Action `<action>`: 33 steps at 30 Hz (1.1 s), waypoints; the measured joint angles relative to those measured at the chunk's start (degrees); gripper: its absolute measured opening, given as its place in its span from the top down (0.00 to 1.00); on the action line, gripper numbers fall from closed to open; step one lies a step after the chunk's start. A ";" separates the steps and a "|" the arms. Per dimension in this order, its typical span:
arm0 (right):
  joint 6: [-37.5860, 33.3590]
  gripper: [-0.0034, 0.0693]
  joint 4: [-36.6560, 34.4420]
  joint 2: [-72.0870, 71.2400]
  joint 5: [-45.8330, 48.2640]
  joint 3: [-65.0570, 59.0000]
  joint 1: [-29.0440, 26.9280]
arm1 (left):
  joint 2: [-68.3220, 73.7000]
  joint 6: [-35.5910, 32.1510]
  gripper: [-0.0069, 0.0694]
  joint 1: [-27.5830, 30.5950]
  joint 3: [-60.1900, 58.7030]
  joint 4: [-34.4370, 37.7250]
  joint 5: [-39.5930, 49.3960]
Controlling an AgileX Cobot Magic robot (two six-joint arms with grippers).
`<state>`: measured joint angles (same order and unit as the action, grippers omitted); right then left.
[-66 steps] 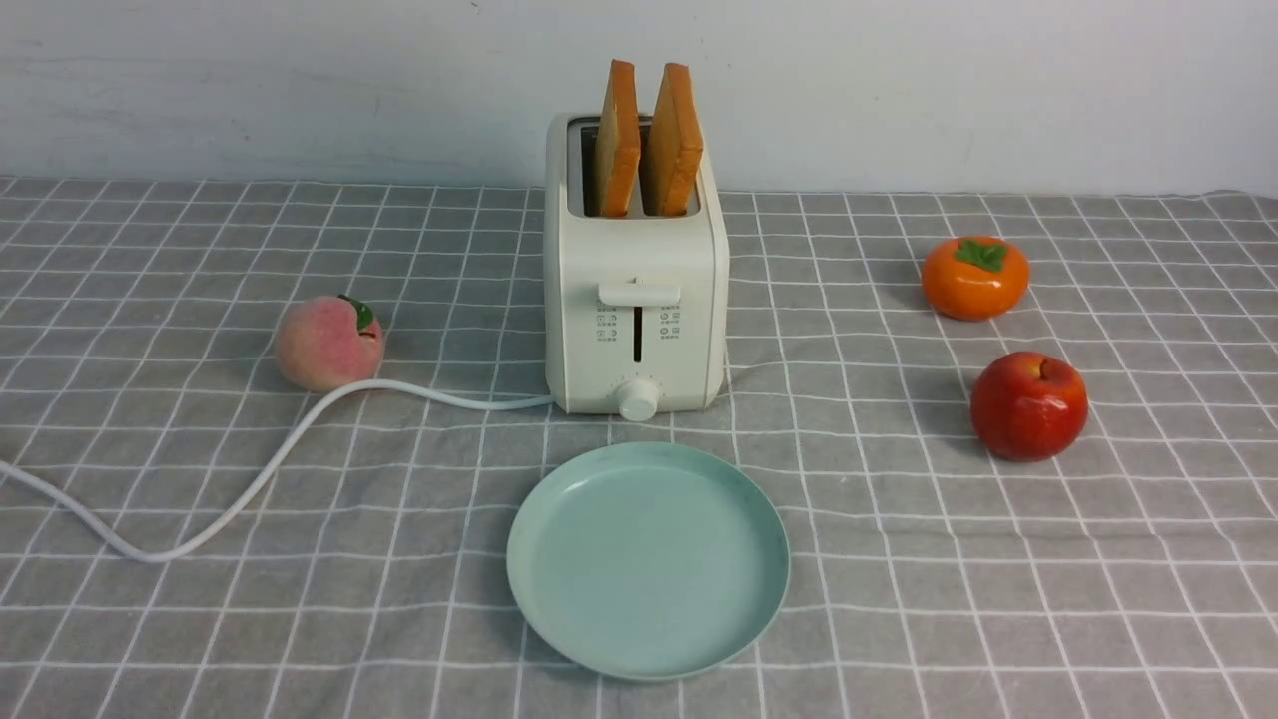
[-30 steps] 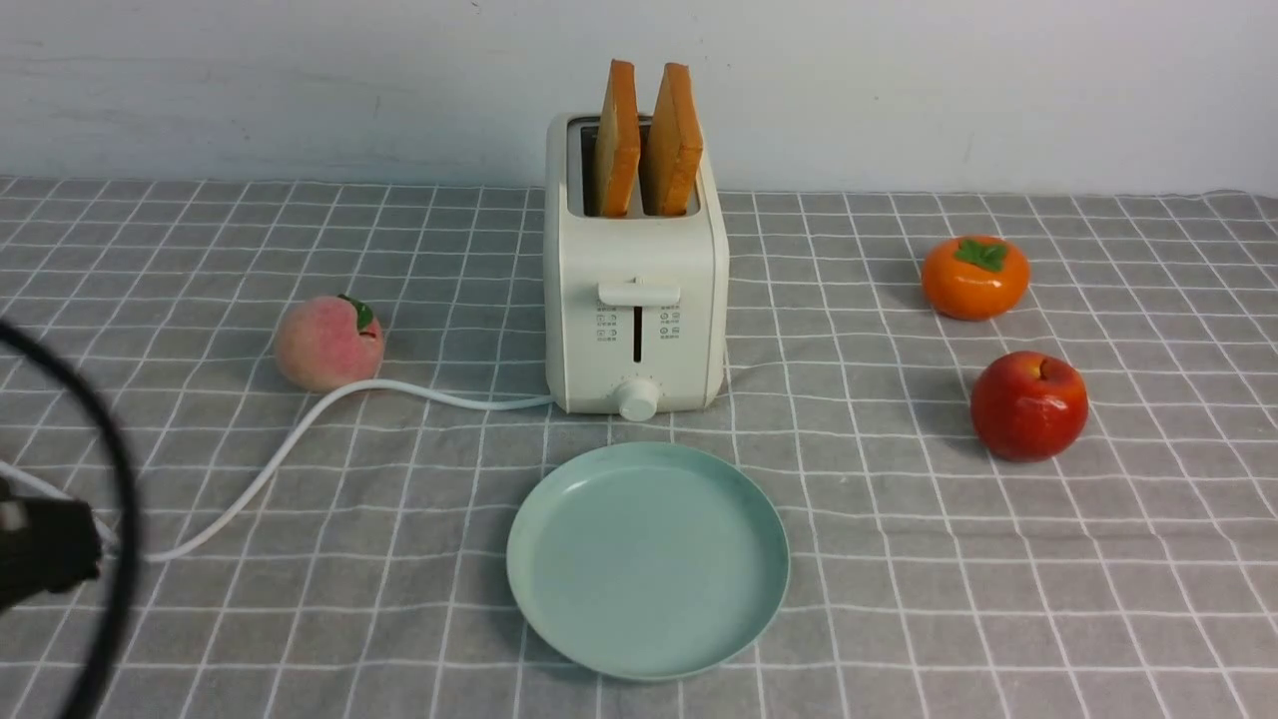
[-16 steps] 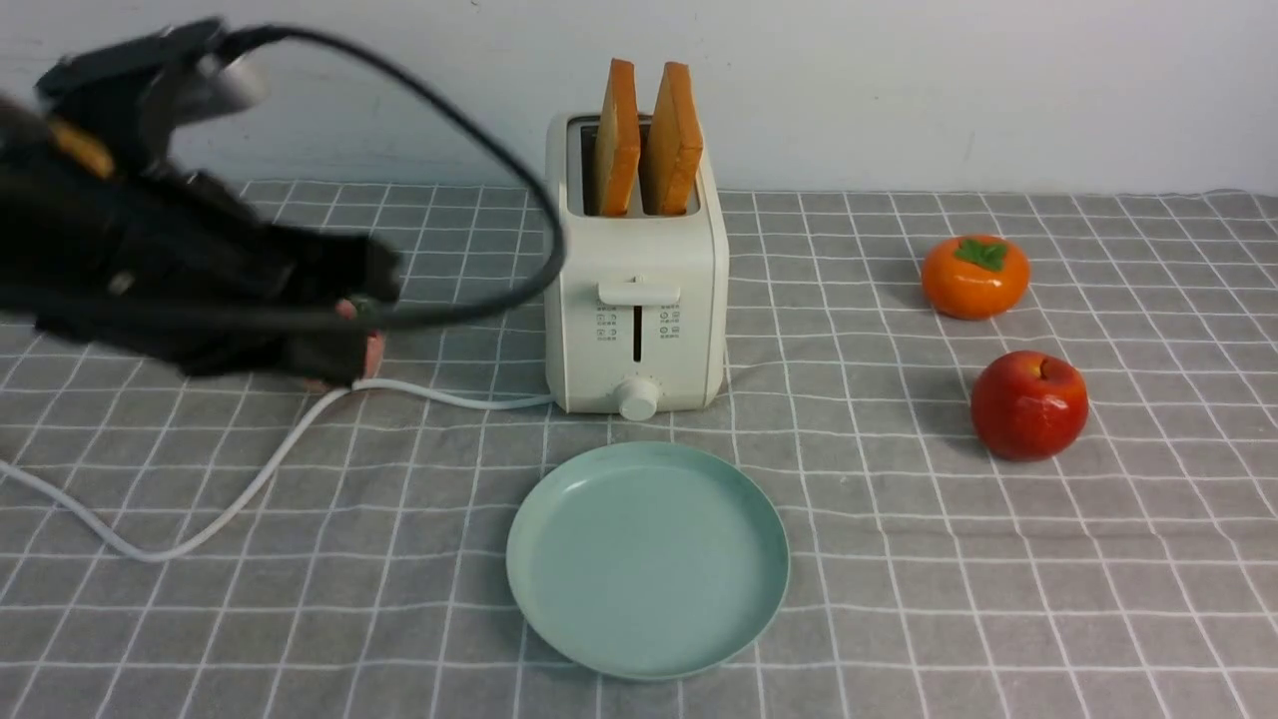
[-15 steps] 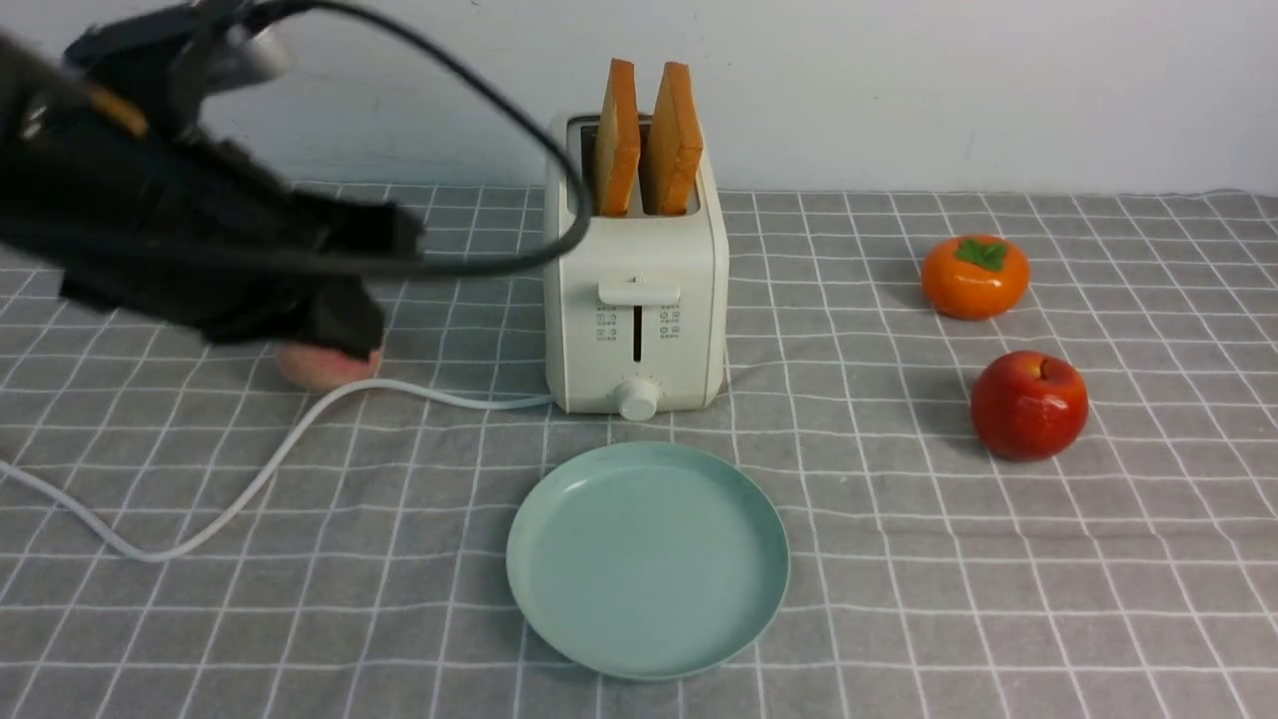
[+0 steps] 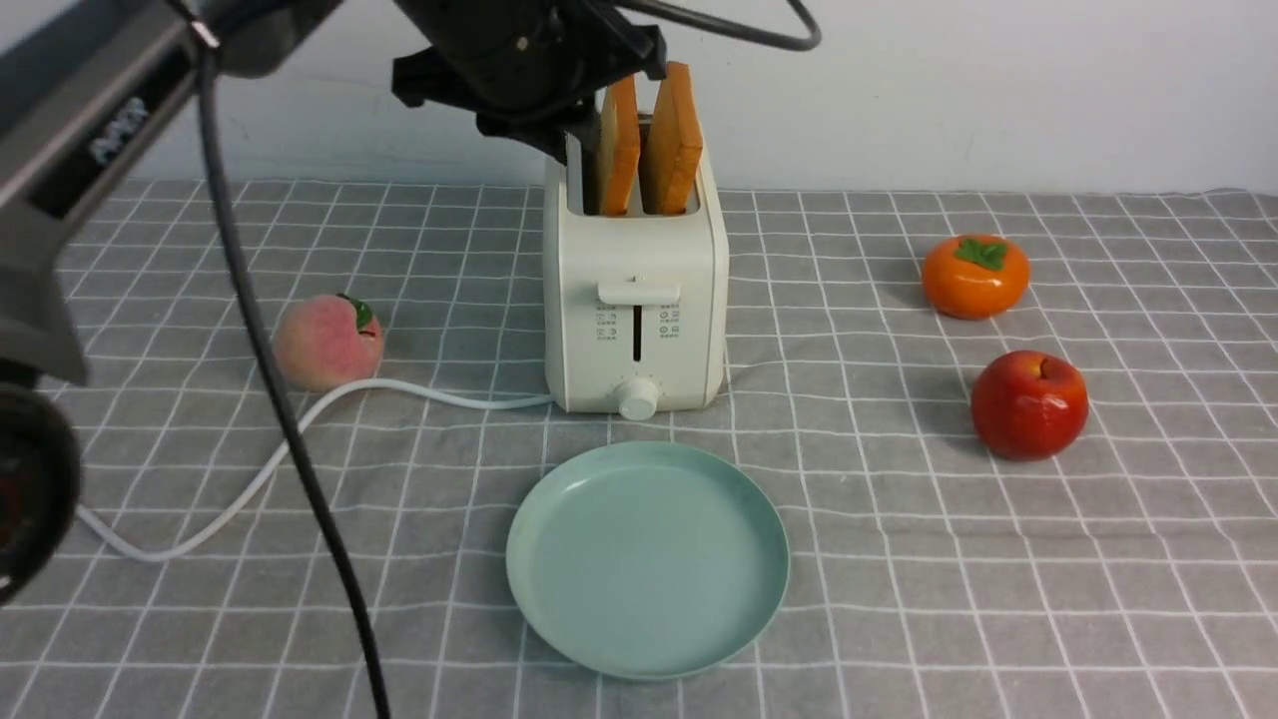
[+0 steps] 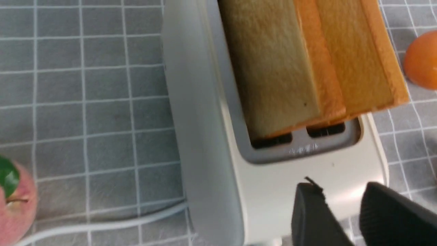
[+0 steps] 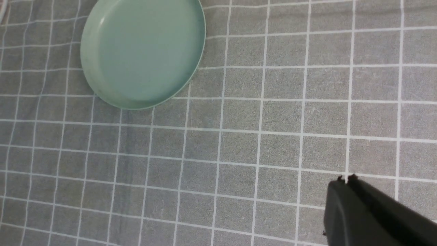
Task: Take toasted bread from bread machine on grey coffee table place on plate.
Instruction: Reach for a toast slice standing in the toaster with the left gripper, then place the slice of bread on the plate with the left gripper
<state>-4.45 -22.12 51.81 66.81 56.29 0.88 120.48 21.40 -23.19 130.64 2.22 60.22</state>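
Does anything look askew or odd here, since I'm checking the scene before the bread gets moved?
Mildly, yes: both slices of bread lean in the toaster slots rather than standing straight. The plate looks clean, and I see no spill or damage.

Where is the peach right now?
In the front view, the peach sits on the grey checked cloth, on the robot's left side, left of the toaster and just beyond the bend of its white cord.
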 joint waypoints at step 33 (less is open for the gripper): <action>-0.16 0.94 0.00 0.07 -2.44 0.00 0.00 | -14.32 1.14 0.78 -0.08 3.51 -11.29 3.59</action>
<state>-4.62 -22.12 51.88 64.37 56.29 0.88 106.16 22.54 -23.26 134.15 -9.07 63.81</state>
